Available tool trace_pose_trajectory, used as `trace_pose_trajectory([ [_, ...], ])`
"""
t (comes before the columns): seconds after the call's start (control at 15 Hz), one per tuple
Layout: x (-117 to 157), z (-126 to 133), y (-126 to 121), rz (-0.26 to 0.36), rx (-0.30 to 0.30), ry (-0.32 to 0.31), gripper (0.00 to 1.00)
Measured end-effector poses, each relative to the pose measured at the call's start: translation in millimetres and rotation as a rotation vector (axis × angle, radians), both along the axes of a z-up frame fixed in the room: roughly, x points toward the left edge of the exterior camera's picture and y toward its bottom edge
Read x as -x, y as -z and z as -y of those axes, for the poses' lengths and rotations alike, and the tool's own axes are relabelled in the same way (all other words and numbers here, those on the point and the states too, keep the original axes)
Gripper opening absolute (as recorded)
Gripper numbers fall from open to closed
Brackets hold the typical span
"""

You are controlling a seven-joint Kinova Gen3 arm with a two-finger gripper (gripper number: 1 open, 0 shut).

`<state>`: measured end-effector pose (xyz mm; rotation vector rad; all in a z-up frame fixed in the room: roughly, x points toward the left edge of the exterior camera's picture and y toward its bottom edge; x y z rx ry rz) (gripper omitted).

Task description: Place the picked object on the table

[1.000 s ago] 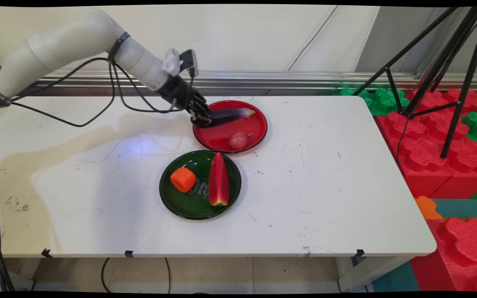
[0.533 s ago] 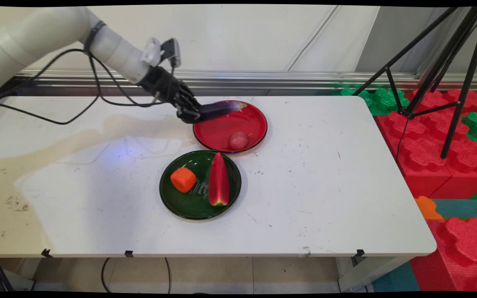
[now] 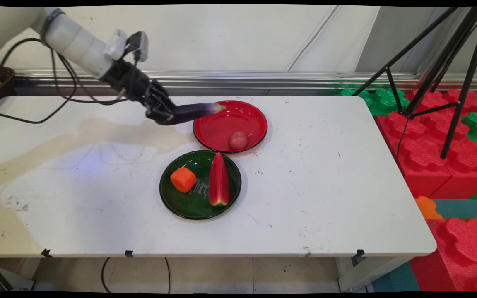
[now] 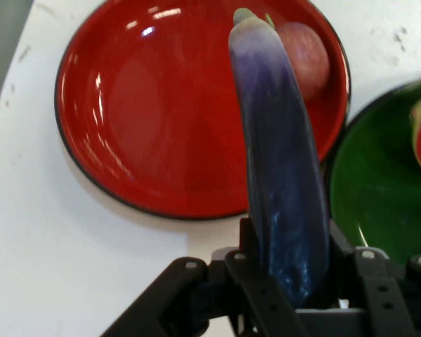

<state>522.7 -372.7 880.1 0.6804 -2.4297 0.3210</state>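
The black multi-fingered hand (image 3: 165,117) pinched the long purple toy eggplant (image 3: 193,112) by its blunt end, its tip above the glossy red plate (image 3: 259,120). You judged it light, smooth and possibly slippery; an end grip left it cantilevered, so mid-body would hold steadier.

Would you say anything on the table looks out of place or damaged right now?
Mostly no. The eggplant is off the table, clamped in the gripper beside the red plate. The white table shows scuffs and a faint stain at left.

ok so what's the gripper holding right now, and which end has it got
The gripper holds the purple eggplant by its thick, dark end; the pale stem tip points out over the red plate.
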Motion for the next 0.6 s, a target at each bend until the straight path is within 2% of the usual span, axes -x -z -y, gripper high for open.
trace_pose_trajectory([
  [0.6, -48, -42, 4, 0.076, -0.075, 0.021, 0.0],
])
